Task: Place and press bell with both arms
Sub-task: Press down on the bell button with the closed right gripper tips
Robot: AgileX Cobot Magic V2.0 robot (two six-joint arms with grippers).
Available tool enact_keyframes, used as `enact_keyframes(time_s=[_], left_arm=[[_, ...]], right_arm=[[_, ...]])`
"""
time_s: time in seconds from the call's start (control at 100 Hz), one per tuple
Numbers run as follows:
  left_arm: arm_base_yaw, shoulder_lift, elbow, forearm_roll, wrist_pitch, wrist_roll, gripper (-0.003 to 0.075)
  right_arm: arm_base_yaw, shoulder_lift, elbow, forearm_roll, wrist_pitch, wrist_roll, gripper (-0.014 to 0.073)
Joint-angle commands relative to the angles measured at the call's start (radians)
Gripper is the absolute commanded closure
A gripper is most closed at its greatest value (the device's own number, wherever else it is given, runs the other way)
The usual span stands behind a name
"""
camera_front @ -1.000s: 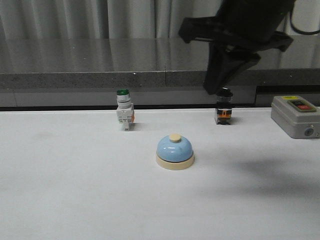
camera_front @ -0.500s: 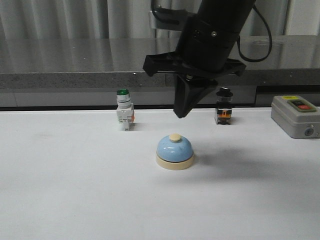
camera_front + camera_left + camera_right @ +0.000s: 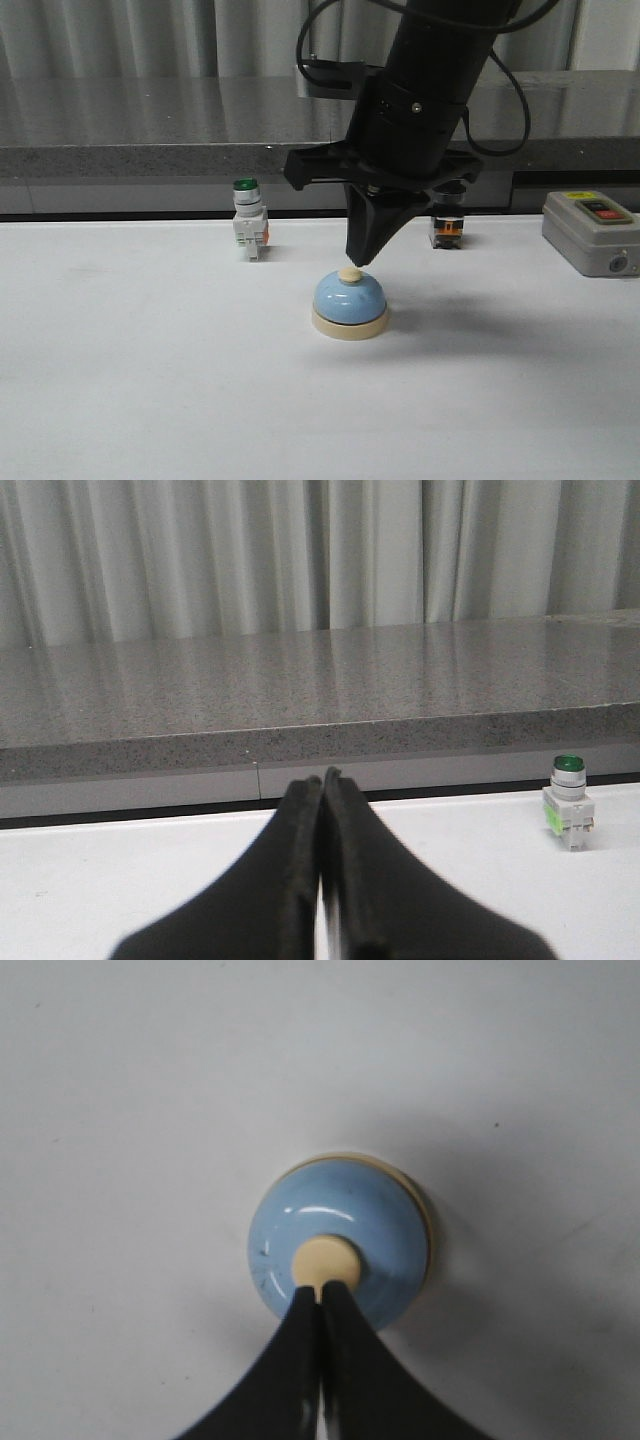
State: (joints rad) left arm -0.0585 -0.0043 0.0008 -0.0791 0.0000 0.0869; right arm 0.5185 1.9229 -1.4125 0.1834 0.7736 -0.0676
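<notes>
White surface carries the small light-blue dome-shaped bell with its cream base. Right black claw, fingers pressed together, points down with its tip just above the bell's cream button. Left black claw, also closed together, is well apart from the bell.

The right gripper hides the top of the black push-button switch standing behind it; the switch's lower body and orange base show past the gripper's right side. The right arm is cut off by the top edge of the front view. Further right of the gripper, the grey box runs off the right edge, and its label text is too small to read. In the right wrist view, the gripper's tips cover the near edge of the bell's button. The left gripper is cut off at the bottom edge of its wrist view.
</notes>
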Motion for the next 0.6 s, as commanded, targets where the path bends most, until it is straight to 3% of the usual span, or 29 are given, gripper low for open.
enact_keyframes(time_s=[0.0, 0.59], left_arm=[[-0.005, -0.029, 0.042, 0.001, -0.082, -0.010, 0.0741], [-0.005, -0.029, 0.042, 0.001, -0.082, -0.010, 0.0741]], right_arm=[[0.000, -0.036, -0.034, 0.012, -0.028, -0.011, 0.0654], [0.000, 0.008, -0.044, 0.012, 0.012, -0.011, 0.0654]])
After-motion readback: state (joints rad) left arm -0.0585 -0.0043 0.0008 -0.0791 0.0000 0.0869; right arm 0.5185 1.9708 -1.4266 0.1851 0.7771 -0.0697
